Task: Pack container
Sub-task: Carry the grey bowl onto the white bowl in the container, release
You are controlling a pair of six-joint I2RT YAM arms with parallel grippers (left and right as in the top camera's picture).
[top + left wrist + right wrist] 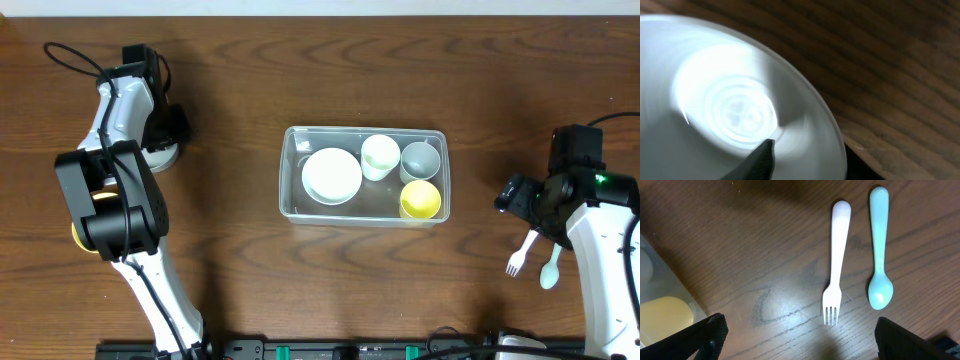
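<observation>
Container (290,205), a clear rectangular tub, sits on the wooden table (230,80) between the two arms, well apart from both sets of fingers. It holds a white bowl (332,175), a white cup (379,157), a grey cup (420,160) and a yellow cup (420,200). The right gripper (800,330) is spread wide with nothing between its fingers (707,337). Just ahead of that gap lie a white fork (836,265) and a pale blue spoon (879,255), side by side and not touching. Their handles point away from the fingertips, and the spoon is nearer the finger on the view's right side. Past the other finger, a corner of the container and the yellow cup show at the edge of the right wrist view. The left gripper (165,135) hangs over a pale bowl (730,100) that stands apart from the container. Only one dark fingertip (762,160) shows, low over the bowl's blurred inside, so I cannot tell whether those fingers are spread or closed.
</observation>
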